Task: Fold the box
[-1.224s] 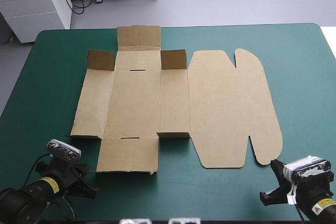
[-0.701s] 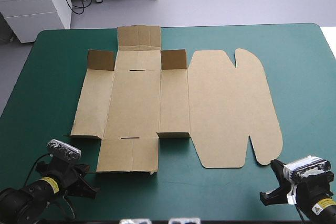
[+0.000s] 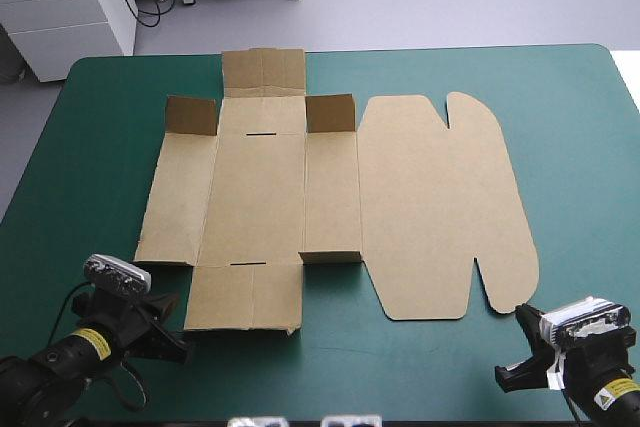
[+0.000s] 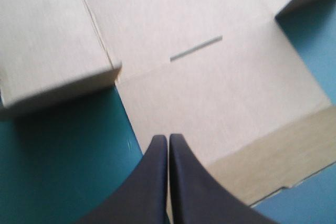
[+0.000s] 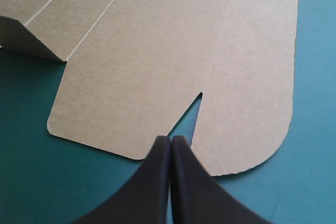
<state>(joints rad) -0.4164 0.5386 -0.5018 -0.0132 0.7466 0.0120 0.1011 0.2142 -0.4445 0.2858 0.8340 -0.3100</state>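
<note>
Box [image 3: 255, 197] flat on the teal-green tabletop [image 3: 580, 147], left pincer [image 4: 168, 139] tips together at the near flap [image 3: 243, 295], right pincer [image 5: 170, 140] tips together by the lid [image 3: 440, 207], so best slip low under that flap, lifting evenly.

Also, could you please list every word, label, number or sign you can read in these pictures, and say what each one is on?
No text here can be read.
box: plain brown board, no print in any view.
left arm's yellow sticker: dark marks, too small to read.
right arm's yellow sticker: dark marks, too small to read.
</note>
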